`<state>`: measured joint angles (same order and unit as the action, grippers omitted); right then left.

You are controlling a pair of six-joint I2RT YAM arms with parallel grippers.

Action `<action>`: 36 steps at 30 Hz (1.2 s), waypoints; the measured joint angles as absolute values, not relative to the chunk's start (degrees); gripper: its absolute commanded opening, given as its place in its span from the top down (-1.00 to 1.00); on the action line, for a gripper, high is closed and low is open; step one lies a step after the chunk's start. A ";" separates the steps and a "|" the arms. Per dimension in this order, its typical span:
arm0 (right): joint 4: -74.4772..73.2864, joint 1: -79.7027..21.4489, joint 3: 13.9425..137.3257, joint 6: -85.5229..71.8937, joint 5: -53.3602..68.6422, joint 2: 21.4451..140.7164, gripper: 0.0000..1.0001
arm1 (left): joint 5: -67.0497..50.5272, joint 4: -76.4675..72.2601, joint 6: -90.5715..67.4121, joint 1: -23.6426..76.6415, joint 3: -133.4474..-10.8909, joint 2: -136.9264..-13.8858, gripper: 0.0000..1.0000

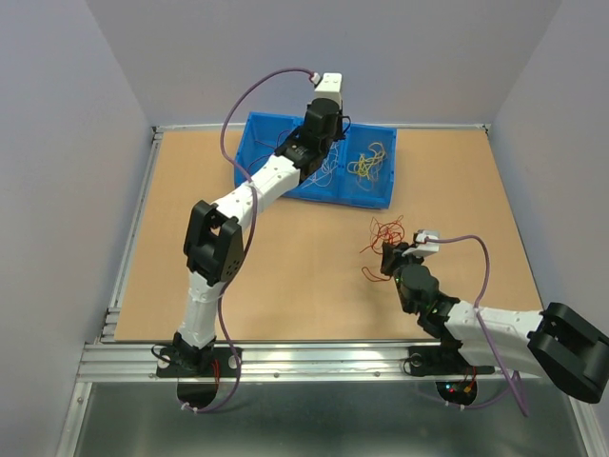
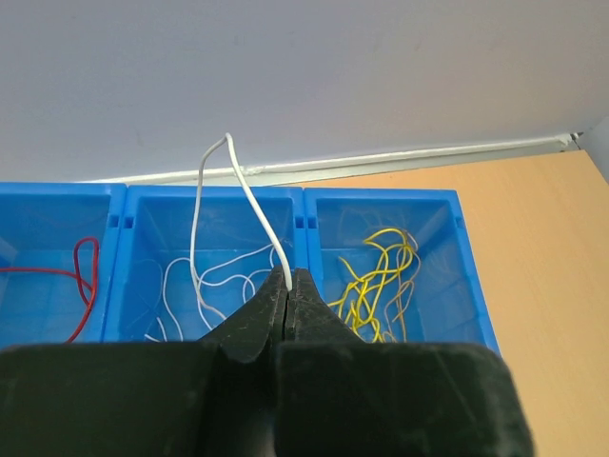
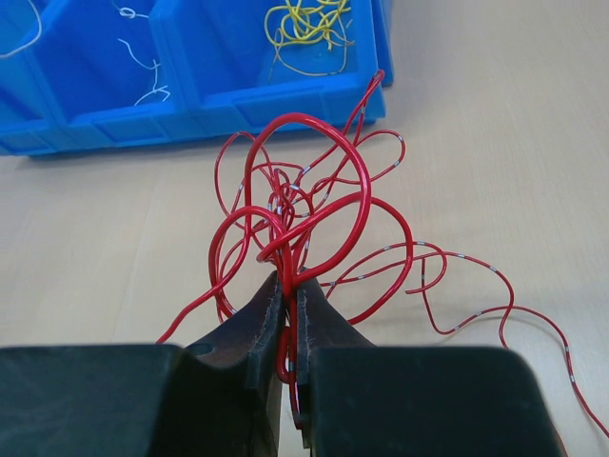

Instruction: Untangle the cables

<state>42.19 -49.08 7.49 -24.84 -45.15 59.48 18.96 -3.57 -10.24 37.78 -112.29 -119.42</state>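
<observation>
Partly done: yellow wires binned. Left pincer clenched on a white wire above the blue bin. Outstanding: knotted red tangle, gripped by right pincer.

Left gripper seen with jaws pressed together, white cable pinched at tips. Cable arched high above, other end dropped into middle compartment of blue bin. Loose white cables laid in middle compartment, red cable in left, yellow cables in right. Table visible at right, rail behind bin.
</observation>
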 measured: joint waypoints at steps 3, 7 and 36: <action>42.17 -49.08 7.49 -24.84 -45.10 58.81 0.99 | 18.59 -3.60 -9.91 37.95 -112.53 -120.14 1.00; 42.17 -49.08 7.49 -24.84 -45.01 58.41 0.99 | 15.11 -3.38 -8.84 38.22 -112.55 -121.05 1.00; 41.95 -49.08 7.40 -24.84 -44.34 57.52 0.99 | 3.07 -2.17 -3.22 27.24 -108.31 -126.48 1.00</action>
<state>41.95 -49.08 7.40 -24.84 -44.34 57.52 3.07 -2.17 -3.22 27.24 -108.31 -126.48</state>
